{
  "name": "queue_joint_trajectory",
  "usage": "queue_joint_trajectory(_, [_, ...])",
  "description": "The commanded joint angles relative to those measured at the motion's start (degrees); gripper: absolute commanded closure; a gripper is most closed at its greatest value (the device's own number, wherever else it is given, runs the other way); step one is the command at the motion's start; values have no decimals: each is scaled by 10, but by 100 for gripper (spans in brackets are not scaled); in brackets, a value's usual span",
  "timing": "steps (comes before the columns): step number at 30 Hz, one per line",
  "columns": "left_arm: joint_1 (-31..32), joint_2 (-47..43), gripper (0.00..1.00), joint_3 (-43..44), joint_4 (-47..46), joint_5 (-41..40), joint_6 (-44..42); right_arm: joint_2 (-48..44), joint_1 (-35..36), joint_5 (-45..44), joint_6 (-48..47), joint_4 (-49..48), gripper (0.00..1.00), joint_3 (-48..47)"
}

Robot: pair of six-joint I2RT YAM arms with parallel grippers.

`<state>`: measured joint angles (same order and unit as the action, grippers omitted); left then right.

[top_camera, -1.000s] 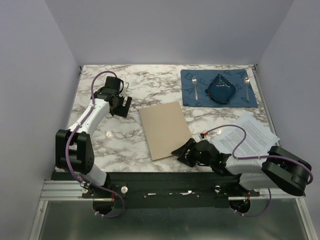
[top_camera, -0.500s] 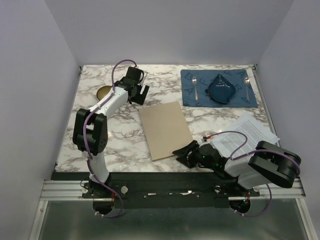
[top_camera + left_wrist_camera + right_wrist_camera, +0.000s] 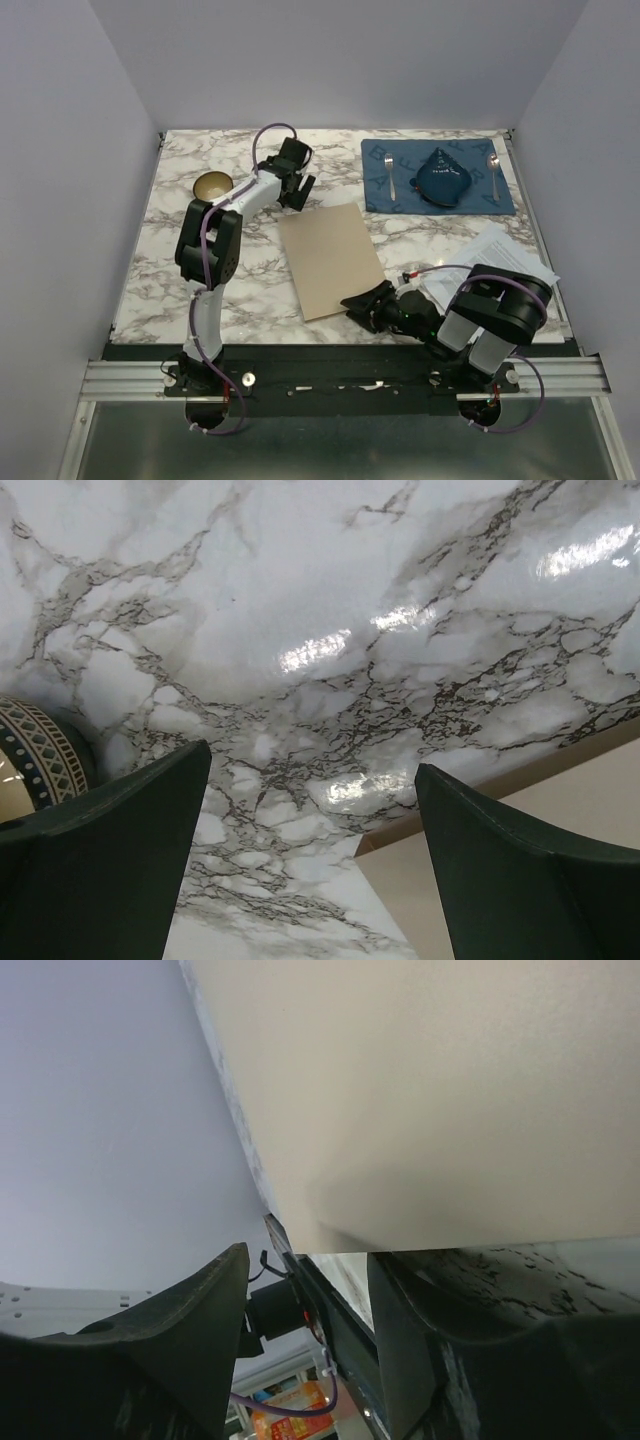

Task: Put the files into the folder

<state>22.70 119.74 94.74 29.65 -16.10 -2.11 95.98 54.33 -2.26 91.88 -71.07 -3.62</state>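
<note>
Mid-tabletop, toward the near edge, the folder (image 3: pixel 330 258) lies shut and flat. At its near right corner the right end effector (image 3: pixel 360 303) sits low, jaws partly apart with nothing pinched, likely lined up to catch the top leaf. Over the far left corner the left end effector (image 3: pixel 298 187) gapes wide, empty, near a bowl (image 3: pixel 212 185). By the right edge the files (image 3: pixel 505 262) lie stacked, outside the folder.

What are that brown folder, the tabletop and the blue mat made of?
The folder looks like matte tan kraft card: flat, dull, no shine. The tabletop looks like grey-veined marble, but its glossy glare could equally mean a printed laminate. The blue mat seems to be cloth: a soft, dull surface with a faint pattern.
</note>
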Motion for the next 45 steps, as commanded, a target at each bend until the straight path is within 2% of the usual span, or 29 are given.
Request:
queue_joint_trajectory(1, [9,6,1,-33,-6,-19,-10,32,0,-7,6,-127,42,23])
queue_joint_trajectory(12, [18,-34,1,-112,-11,12,-25,18,-22,-4,-38,-124,47,-13])
queue_joint_trajectory(18, [19,-49,1,-126,-10,24,-32,-18,-22,10,-73,-58,57,-39])
queue_joint_trajectory(20, [20,-50,1,-130,-9,29,-33,-46,-22,12,-89,-15,64,-51])
queue_joint_trajectory(21, [21,-52,1,-131,-6,31,-34,-61,-22,12,-110,9,68,-59])
queue_joint_trajectory(22, [21,-56,1,-130,-4,31,-36,-76,-23,12,-124,76,75,-76])
queue_joint_trajectory(24, [20,-75,1,-123,12,31,-35,-144,-22,10,-179,171,83,-104])
queue_joint_trajectory(25, [19,-84,1,-108,21,35,-36,-172,-21,0,-205,289,90,-122])
queue_joint_trajectory(27, [6,-113,1,-80,67,54,-32,-236,-5,-56,-276,413,95,-187])
queue_joint_trajectory(28, [-1,-123,1,-41,85,62,-20,-250,2,-80,-297,506,98,-211])
queue_joint_trajectory(33, [-84,-206,1,97,189,131,18,-287,50,-218,-410,681,100,-321])
queue_joint_trajectory(34, [-120,-216,1,135,201,148,19,-286,60,-238,-446,729,100,-335])
queue_joint_trajectory(36, [-150,-242,1,160,231,157,18,-279,93,-301,-497,774,100,-383])
queue_joint_trajectory(39, [-199,-292,1,135,238,200,18,-246,151,-382,-546,839,100,-432])
queue_joint_trajectory(43, [-238,-350,1,29,234,223,1,-180,237,-492,-646,914,99,-540])
queue_joint_trajectory(45, [-261,-372,1,-2,230,240,-4,-129,278,-539,-652,949,99,-583])
